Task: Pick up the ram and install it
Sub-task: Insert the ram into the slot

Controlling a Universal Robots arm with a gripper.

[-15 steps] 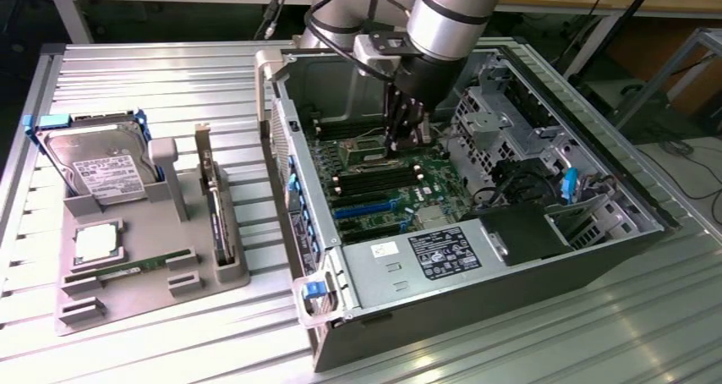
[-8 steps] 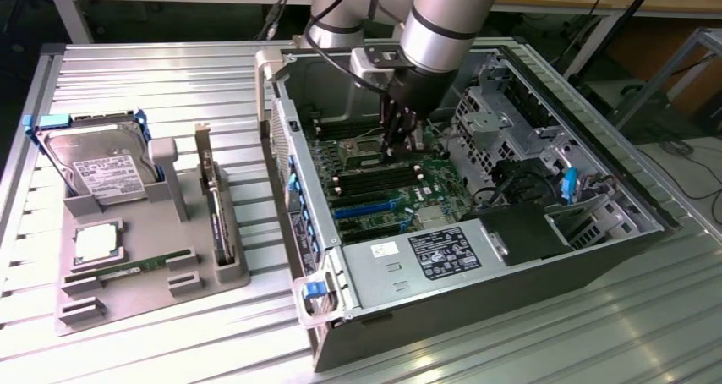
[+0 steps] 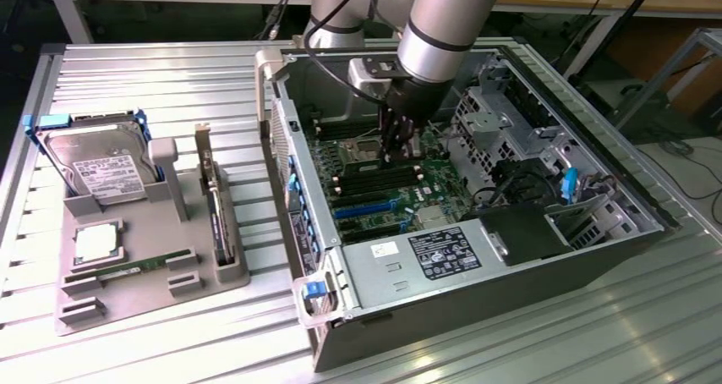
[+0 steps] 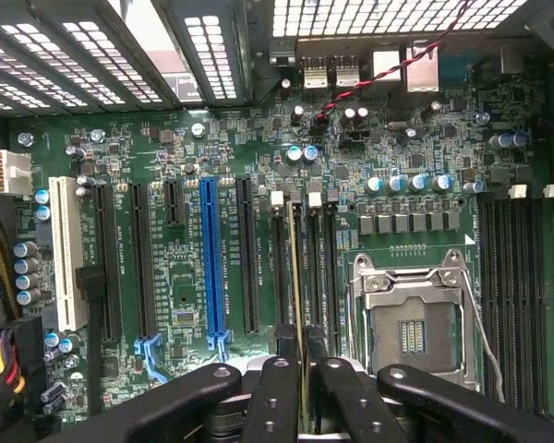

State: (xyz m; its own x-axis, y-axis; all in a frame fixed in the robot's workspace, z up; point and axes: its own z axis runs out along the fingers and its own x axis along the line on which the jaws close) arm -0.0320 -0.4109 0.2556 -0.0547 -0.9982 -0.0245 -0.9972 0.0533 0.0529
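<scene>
In the wrist view the ram [image 4: 296, 277] shows edge-on as a thin green-yellow strip, clamped between my black fingers [image 4: 275, 397]. My gripper [image 4: 300, 374] is shut on it. The stick hangs over the row of black memory slots [image 4: 316, 268], beside the CPU socket [image 4: 411, 323]; I cannot tell whether it touches a slot. In the exterior view my gripper [image 3: 400, 151] reaches down inside the open computer case [image 3: 474, 257], just above the motherboard [image 3: 384, 189].
A grey tray [image 3: 135, 295] at the exterior view's left holds a silver hard drive [image 3: 96, 168], a CPU [image 3: 96, 242], an upright card [image 3: 209, 194] and a thin green strip [image 3: 113, 272]. Case walls, a drive cage [image 3: 496, 122] and cables [image 3: 525, 181] crowd the gripper.
</scene>
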